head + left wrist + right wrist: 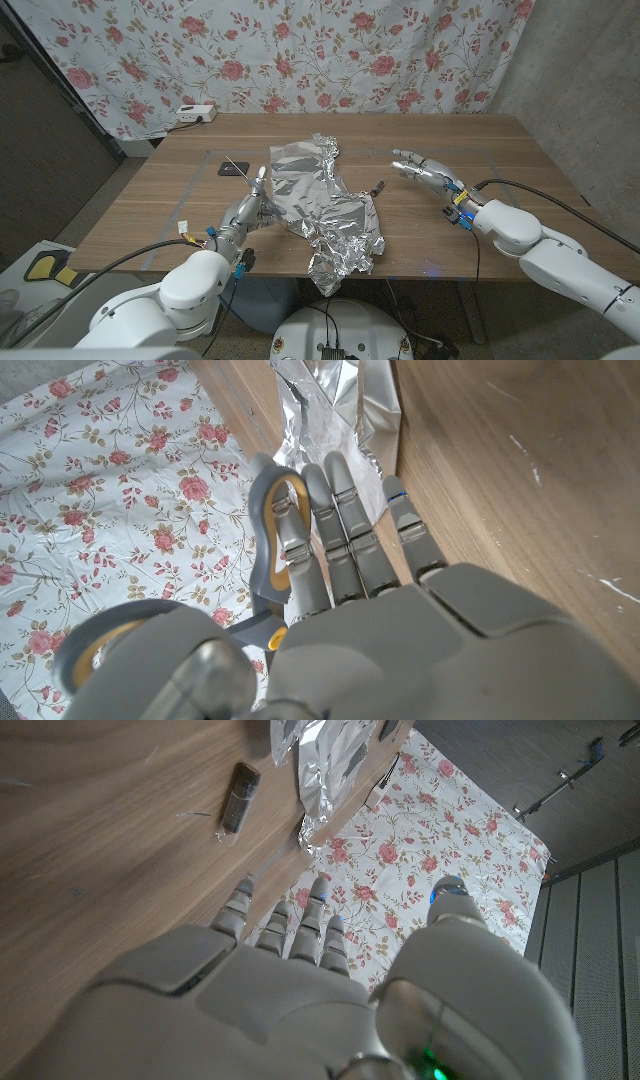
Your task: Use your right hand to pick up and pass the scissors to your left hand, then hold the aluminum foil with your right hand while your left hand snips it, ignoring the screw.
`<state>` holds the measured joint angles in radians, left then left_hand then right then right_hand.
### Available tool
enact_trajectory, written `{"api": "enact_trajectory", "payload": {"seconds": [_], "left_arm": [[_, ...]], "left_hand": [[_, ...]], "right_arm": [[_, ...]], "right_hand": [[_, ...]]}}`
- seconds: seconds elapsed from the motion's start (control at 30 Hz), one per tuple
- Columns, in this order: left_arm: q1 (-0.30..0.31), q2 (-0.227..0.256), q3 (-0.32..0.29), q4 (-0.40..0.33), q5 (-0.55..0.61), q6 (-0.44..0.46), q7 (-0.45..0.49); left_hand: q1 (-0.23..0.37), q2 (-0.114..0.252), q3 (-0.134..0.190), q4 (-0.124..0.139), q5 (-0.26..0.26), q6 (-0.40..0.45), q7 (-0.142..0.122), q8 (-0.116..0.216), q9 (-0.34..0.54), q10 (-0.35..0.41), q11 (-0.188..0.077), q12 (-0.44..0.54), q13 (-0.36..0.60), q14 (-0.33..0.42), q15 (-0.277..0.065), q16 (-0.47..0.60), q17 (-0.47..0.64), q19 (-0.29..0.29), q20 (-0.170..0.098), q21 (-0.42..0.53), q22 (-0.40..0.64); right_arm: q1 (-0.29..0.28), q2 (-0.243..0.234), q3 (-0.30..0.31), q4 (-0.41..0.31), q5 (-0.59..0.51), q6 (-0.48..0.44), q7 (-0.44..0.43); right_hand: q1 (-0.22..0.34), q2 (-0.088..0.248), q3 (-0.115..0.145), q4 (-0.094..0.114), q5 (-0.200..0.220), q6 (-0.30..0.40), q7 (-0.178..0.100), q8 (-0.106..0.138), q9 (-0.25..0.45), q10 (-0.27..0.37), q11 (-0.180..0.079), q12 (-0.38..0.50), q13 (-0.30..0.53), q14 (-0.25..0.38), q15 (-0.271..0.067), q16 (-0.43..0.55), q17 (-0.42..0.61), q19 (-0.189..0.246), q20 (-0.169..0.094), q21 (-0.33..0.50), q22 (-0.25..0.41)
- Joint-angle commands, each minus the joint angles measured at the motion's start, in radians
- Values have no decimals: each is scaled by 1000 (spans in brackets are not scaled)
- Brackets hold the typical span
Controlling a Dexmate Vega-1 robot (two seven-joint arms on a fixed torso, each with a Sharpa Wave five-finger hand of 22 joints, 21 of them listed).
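**Holding scissors at the foil's left edge, right hand empty**

Table [520, 140]: wooden, far edge runs along a floral curtain [300, 50]; near edge crosses the lower part of the head view. The aluminum foil [325, 215] lies crumpled down the middle, its lower end reaching to the near edge. Bare wood stands open to the right of the foil and along the far right corner; more bare wood on the far left, broken by a small black object [229, 168] lying flat and a white box [196, 114] at the far-left edge by the curtain.

Left hand [245, 212]: comes in from the bottom left and sits just beside the foil's left edge. It grips the scissors [275, 545], grey handles with yellow lining. In the left wrist view the fingers [340, 530] are threaded through one handle loop and reach toward the foil's edge. A thin blade tip points up and away to the far left in the head view.

Right hand [428, 172]: held off to the right of the foil, well apart from it, fingers spread and extended, holding nothing. It does not touch the wood.

Screw [379, 186]: small dark piece on bare wood between the foil's right edge and the right hand, near the foil.
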<state>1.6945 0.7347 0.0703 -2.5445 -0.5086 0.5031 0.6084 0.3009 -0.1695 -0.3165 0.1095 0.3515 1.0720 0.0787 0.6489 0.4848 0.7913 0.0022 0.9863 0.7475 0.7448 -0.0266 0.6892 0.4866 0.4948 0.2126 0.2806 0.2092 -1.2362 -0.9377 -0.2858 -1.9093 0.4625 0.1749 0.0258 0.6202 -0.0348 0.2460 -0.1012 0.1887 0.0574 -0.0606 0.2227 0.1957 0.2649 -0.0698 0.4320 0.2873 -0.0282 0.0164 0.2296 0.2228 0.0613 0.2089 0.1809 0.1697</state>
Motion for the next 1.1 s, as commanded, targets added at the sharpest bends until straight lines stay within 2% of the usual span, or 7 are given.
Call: {"api": "enact_trajectory", "payload": {"seconds": [0.03,0.07,0.3,1.1], "left_arm": [[54,14,-22,-16,0,-25,-14],[58,13,-25,-18,-1,-26,-15],[88,13,-44,-29,1,-34,-23],[162,-6,-82,-47,28,-66,-61]], "left_hand": [[-1,10,-19,13,10,-41,55,-2,6,19,-10,18,6,4,3,1,-1,10,2,-6,2],[-1,11,-19,13,12,-40,55,-3,5,20,-10,16,3,4,2,1,-2,10,2,-6,2],[0,14,-20,13,19,-41,55,-6,8,19,-5,16,2,4,0,2,-3,10,2,-9,2],[3,24,-21,13,39,-38,55,-14,16,15,-8,19,4,6,3,7,-4,3,2,-20,2]], "right_arm": [[18,-3,-44,-50,-93,-32,-28],[21,0,-50,-53,-101,-34,-31],[41,2,-80,-84,-128,-57,-19],[87,21,-165,-130,-198,-127,-8]], "right_hand": [[16,2,3,-9,5,1,-3,4,0,6,-13,-7,1,3,-6,7,1,6,1,9,2],[17,2,3,-10,5,1,-2,4,0,8,-8,-7,1,3,-6,8,0,7,1,9,2],[29,9,8,-17,6,-1,-1,2,0,23,-31,-7,2,13,-13,12,-2,17,0,12,2],[59,21,19,-33,6,1,0,2,0,60,-35,-7,0,36,-25,20,-7,37,0,15,2]]}}
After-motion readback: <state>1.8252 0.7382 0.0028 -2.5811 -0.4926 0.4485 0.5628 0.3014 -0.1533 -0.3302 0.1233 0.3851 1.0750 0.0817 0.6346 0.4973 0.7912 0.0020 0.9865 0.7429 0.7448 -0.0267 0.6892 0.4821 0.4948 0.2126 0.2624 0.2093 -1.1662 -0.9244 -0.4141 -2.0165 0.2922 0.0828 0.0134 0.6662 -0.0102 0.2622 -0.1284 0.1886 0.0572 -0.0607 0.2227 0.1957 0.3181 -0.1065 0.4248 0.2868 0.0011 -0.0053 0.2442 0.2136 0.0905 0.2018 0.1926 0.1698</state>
